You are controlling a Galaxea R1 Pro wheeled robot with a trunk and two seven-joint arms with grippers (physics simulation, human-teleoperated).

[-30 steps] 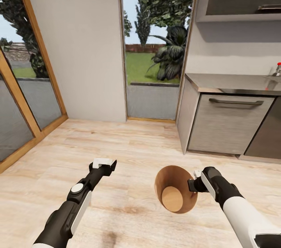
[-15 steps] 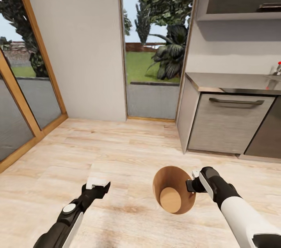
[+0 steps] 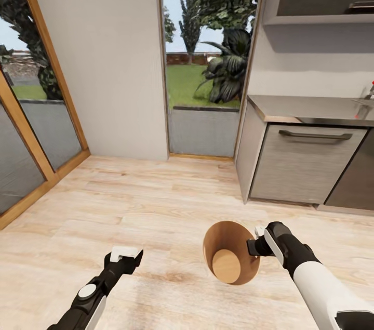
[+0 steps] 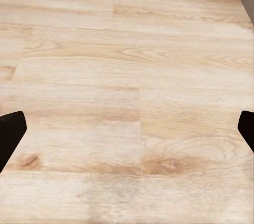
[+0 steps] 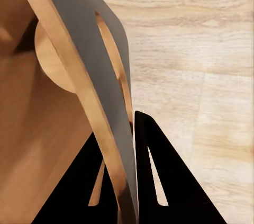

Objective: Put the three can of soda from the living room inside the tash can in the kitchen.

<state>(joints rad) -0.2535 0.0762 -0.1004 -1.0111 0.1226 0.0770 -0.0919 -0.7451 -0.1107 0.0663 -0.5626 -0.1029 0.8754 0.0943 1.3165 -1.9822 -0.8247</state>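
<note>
- tash can (image 3: 231,260) is in the kitchen, near right, tilted with its mouth up; looks empty.
- right gripper (image 3: 254,247) pinches its rim, one finger each side of the wall (image 5: 114,144).
- left gripper (image 3: 123,256), jaws spread, hovers over floor (image 4: 127,75).
- Step: likely placing the bin; next, fetch sodas.

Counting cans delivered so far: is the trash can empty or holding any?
Empty: the trash can, gripped at its rim by the right end effector, shows only its bare wooden bottom and inner wall.

Wood floor (image 3: 156,200), pale drawer (image 3: 306,163), possibly tap (image 3: 370,92).
</note>
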